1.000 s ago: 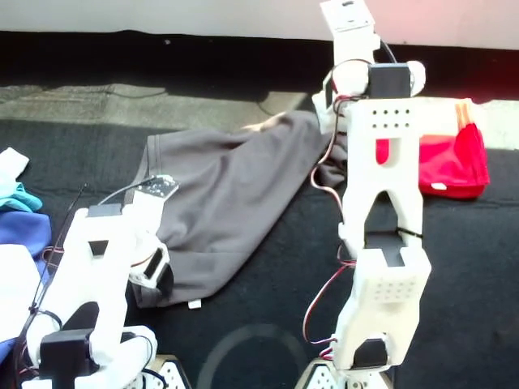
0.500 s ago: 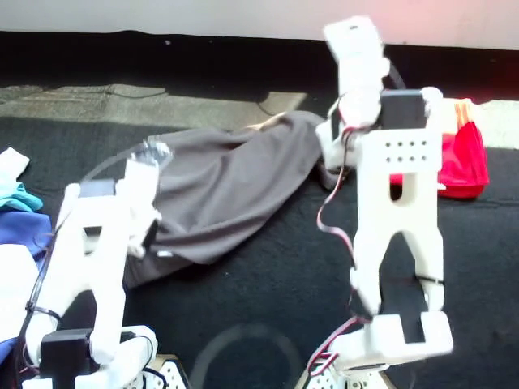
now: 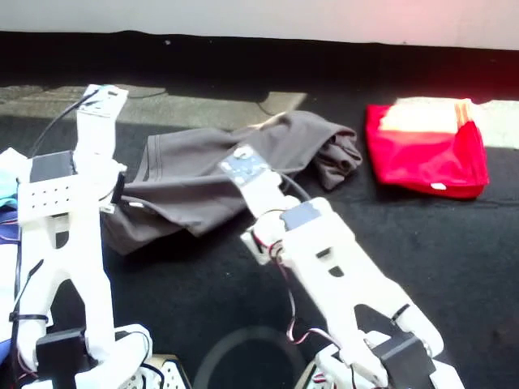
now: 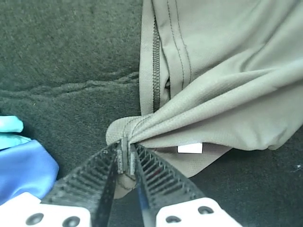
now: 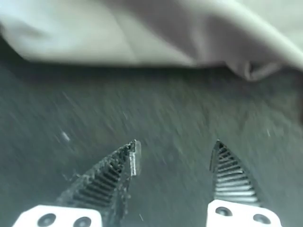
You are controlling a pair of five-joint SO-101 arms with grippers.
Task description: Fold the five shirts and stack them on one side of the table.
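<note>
1. Desk (image 3: 203,300): dark felt top that carries everything listed below.

2. Grey shirt (image 3: 211,182): the item in hand. It lies mid-desk between the two arms, spread but rumpled, with one end bunched toward the red shirt. Part of its near edge is doubled over. No tidy fold has been made yet, so this looks like an early stage of its fold.

3. Red shirt (image 3: 426,150): folded into a neat block at the far corner on the right arm's side, well apart from the grey one. A pale layer shows at its far edge; I cannot tell whether that is a second folded shirt. It counts as one shirt done and marks the likely stacking place.

4. Heap of blue, white and teal cloth (image 3: 6,215): lies at the desk edge beside the left arm, loose and unfolded. These are judged to be the shirts still waiting, though the number cannot be told.

5. Left gripper (image 4: 125,153): clenched on a pinch of the grey shirt's hem, at the corner nearest the heap.

6. Right gripper (image 5: 175,156): jaws spread and holding nothing. It is over bare desk just beside the grey shirt's edge.

7. White label (image 4: 189,149): on the grey shirt, near the pinched corner.

Tally: about one of five finished, one under way, and the rest untouched.
</note>
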